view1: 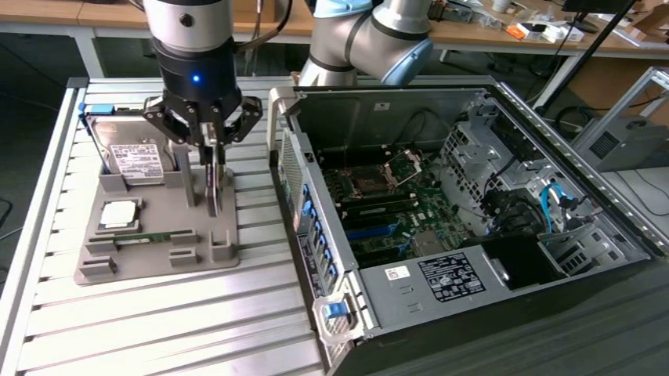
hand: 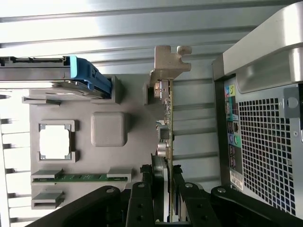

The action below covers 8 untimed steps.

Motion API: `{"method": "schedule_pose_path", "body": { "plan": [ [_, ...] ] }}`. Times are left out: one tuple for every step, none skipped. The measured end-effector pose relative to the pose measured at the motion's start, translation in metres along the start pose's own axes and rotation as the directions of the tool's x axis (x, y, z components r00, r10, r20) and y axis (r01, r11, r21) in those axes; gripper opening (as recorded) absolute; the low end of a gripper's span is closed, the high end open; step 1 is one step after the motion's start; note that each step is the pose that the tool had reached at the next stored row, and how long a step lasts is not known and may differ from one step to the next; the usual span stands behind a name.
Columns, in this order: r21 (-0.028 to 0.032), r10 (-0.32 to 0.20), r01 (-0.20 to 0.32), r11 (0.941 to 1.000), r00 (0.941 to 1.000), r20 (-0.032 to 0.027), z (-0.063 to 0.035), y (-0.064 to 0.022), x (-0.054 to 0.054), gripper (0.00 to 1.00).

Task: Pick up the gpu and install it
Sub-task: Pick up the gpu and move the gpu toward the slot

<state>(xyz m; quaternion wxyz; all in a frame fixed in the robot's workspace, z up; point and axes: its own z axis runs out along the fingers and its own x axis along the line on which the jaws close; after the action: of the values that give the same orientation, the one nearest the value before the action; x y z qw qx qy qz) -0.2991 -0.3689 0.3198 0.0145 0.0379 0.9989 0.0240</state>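
Three other parts share a grey tray (view1: 146, 262) on the ribbed metal surface (view1: 157, 329) in the exterior view. A hard drive (view1: 136, 157) stands on edge at the tray's 11 o'clock corner. A square processor chip (view1: 118, 215) sits at about 9 o'clock, and a green memory stick (view1: 157, 236) lies just beside the chip, toward 7 o'clock. An open computer case (view1: 471, 219) stands at 3 o'clock of the tray, close beside it, with its near wall between the tray and the motherboard (view1: 397, 211). The gripper (view1: 215, 145) hangs over the tray's 1 o'clock part. Its fingers are closed on the upper edge of the gpu (view1: 215, 192), which stands upright and edge-on with its lower end down at the tray. A grey tray post (view1: 188, 184) stands just at 9 o'clock of the card.

From the wrist view, the gpu (hand: 168, 123) shows as a thin strip, with its silver end bracket (hand: 168, 61) at the end far from the fingers (hand: 142, 194). The gripper (hand: 166, 182) clamps the card with one black finger on each face. The hard drive (hand: 38, 75), the chip (hand: 54, 142) and the memory stick (hand: 83, 178) sit on the tray (hand: 132, 156) to one side of the card, apart from it. The case's perforated rear panel (hand: 265, 142) stands on the other side, near but not touching.
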Motion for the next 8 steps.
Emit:
{"method": "schedule_pose_path", "body": {
  "plan": [
    [-0.0001,0.0,0.0,1.0,1.0,0.0,-0.0013,0.0001,0.0,0.27],
    [0.0,0.0,0.0,1.0,1.0,0.0,-0.0024,0.0001,-0.0001,0.27],
    [-0.0001,0.0,0.0,1.0,1.0,0.0001,-0.0036,0.0002,-0.0001,0.27],
    [-0.0001,0.0,0.0,1.0,1.0,0.0001,-0.0048,0.0002,-0.0002,0.27],
    [-0.0001,0.0,0.0,1.0,1.0,0.0001,-0.0063,0.0003,-0.0002,0.27],
    [-0.0001,0.0,0.0,1.0,1.0,0.0,-0.0077,0.0004,-0.0002,0.27],
    [0.0,0.0,0.0,1.0,1.0,0.0,-0.0091,0.0004,-0.0002,0.27],
    [-0.0001,0.0,0.0,1.0,1.0,0.0,-0.0107,0.0005,-0.0003,0.27]
  ]
}}
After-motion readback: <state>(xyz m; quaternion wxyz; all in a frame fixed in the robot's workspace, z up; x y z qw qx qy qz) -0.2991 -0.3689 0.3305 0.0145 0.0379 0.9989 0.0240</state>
